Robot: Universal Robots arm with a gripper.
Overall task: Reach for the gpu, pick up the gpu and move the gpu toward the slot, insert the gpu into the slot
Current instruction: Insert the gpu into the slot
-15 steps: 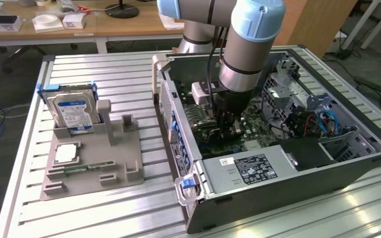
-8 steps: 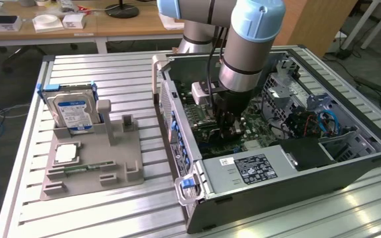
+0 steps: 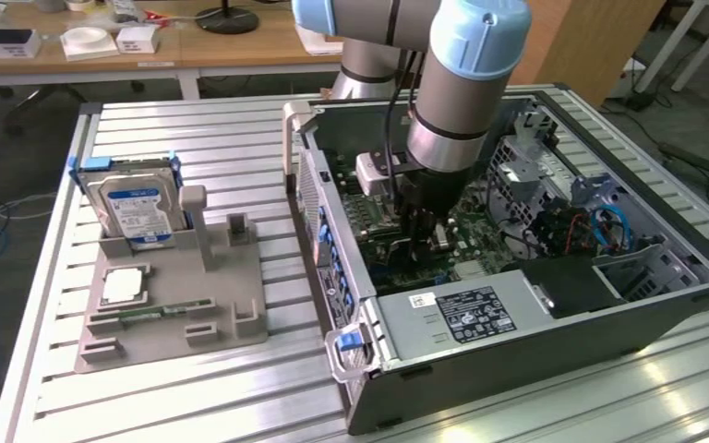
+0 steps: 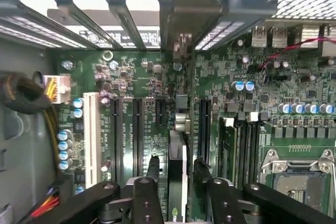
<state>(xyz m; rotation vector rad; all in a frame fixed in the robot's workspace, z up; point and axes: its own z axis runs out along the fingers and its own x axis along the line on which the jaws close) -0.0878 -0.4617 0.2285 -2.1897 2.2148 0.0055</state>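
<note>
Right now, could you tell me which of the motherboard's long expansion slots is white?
The white slot is the outermost one, beside the blue capacitors near the case wall; the other long slots are black.

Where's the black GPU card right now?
In the wrist view, the thin black GPU card stands edge-on between the pincer fingers, over the green motherboard, among its long black slots beside the white one.

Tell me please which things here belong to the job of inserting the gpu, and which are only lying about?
Belonging to the job:
- gpu, standing on edge between the fingers of the gripper
- slot on the green motherboard, under the card

Only lying about:
- hard drive in the grey holder, outside the computer case
- processor socket
</note>
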